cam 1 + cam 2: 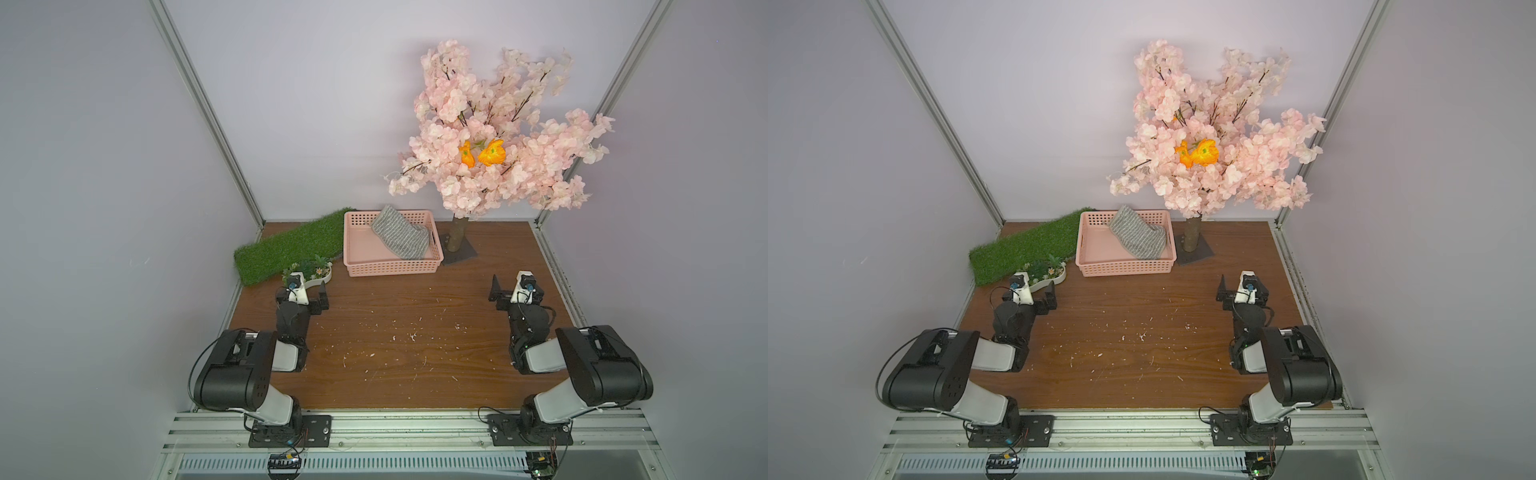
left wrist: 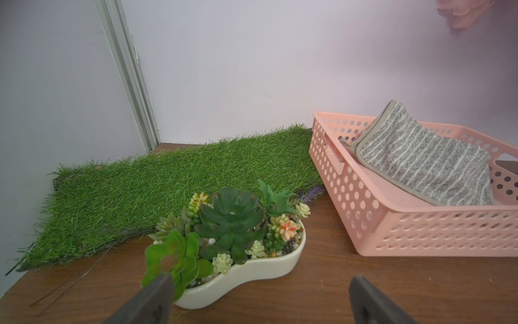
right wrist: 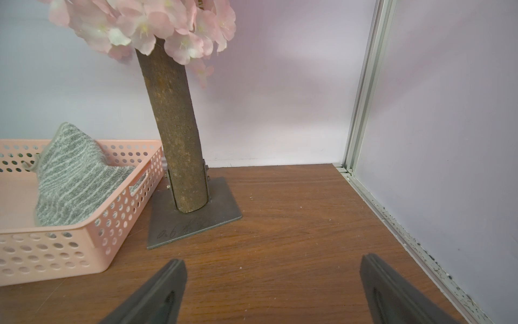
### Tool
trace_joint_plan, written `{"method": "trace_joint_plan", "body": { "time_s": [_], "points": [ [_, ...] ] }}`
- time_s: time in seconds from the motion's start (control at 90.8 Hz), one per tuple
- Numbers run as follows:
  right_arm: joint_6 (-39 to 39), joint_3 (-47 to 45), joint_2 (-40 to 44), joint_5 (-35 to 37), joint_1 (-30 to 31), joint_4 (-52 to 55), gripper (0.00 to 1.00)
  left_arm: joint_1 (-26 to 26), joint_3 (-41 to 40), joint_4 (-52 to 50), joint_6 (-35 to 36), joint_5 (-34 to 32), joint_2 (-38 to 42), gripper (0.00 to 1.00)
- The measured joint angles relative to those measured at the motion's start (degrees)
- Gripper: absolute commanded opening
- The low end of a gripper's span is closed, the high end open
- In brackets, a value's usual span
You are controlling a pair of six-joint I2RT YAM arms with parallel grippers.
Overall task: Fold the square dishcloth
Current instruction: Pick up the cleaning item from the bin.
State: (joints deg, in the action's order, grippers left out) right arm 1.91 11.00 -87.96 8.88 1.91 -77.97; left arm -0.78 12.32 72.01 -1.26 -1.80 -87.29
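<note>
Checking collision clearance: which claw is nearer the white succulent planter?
Left. The left claw is right at the succulent planter, open, with one finger overlapping its near end in the wrist view. The right claw is across the table, open, facing the tree's base plate.

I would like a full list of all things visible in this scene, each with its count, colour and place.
square dishcloth: one, grey with whitish stripes, rumpled in the basket's right half.
basket: one, pink, perforated, far middle of the table.
grass mat: one, green, far left, beside the basket.
planter: one, white dish of green succulents, in front of the mat.
blossom tree: one, pink, brown trunk on a grey plate, right of the basket.
orange flowers: two, among the blossoms.
table: one, brown wood.
left pincer: one, black, open, empty, near the planter.
right pincer: one, black, open, empty, near the tree's plate.
</note>
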Motion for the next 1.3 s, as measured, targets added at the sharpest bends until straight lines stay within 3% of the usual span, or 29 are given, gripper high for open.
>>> {"method": "trace_joint_plan", "body": {
  "time_s": [0.286,0.616,0.76,1.046,1.299],
  "points": [
    [0.2,0.4,1.7,0.7,0.0,3.1,0.99,0.0,0.0,-0.6,0.0,-0.8,0.8,0.99],
    [3.2,2.8,15.9,8.8,0.0,14.6,0.99,0.0,0.5,-11.1,-3.1,-4.0,18.0,0.99],
    [5.4,2.8,21.3,12.9,0.0,18.8,0.99,-1.7,7.2,-20.7,-6.4,-4.7,19.4,0.99],
    [8.7,2.8,26.1,20.0,0.0,24.7,0.99,-12.2,33.4,-36.8,-12.3,-6.1,4.9,1.00],
    [10.8,6.9,23.6,22.3,0.0,31.5,0.99,-14.8,57.4,-52.9,-18.6,-3.2,-12.9,1.00]
  ]
}}
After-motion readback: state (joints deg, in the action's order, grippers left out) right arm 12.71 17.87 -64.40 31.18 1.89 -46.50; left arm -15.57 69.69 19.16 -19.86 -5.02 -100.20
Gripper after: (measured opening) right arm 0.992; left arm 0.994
